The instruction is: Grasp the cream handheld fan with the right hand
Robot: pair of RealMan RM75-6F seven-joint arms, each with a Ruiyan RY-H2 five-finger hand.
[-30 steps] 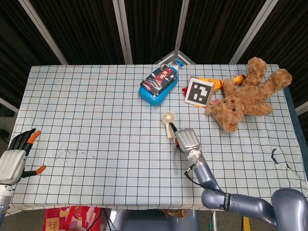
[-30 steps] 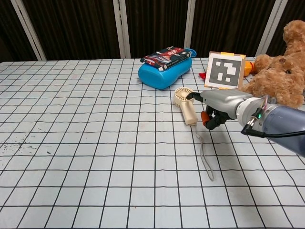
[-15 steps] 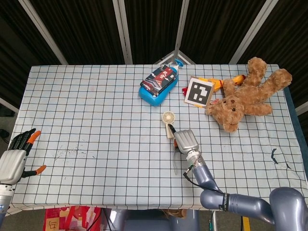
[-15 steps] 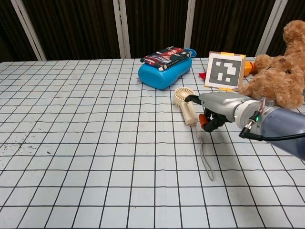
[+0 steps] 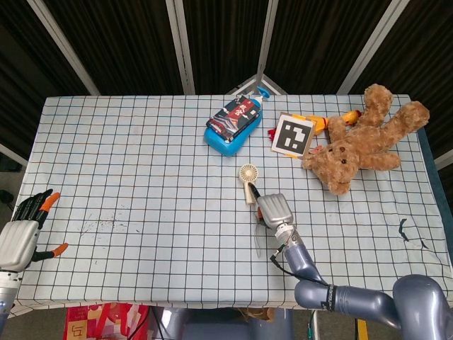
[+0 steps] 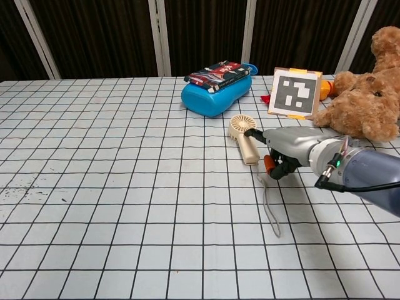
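Note:
The cream handheld fan (image 5: 248, 174) (image 6: 240, 129) lies flat on the checked tablecloth, round head away from me, handle toward me, with a thin wrist strap (image 6: 270, 210) trailing off the handle end. My right hand (image 5: 274, 210) (image 6: 286, 150) sits low just right of the handle. One dark fingertip reaches the fan where head meets handle, and the orange-tipped thumb curls below the handle end. Nothing is gripped; the fan rests on the table. My left hand (image 5: 19, 239) hangs off the table's near left corner with its fingers spread and nothing in it.
A blue case (image 5: 228, 134) (image 6: 215, 95) with a printed packet on top lies behind the fan. A black-and-white marker card (image 5: 292, 134) (image 6: 295, 92) stands to the right of it, and a brown teddy bear (image 5: 364, 142) (image 6: 365, 103) lies at the far right.
My right hand has sunk a little toward the table and drawn slightly back toward me, staying beside the fan's handle. The fan and the left hand have not moved.

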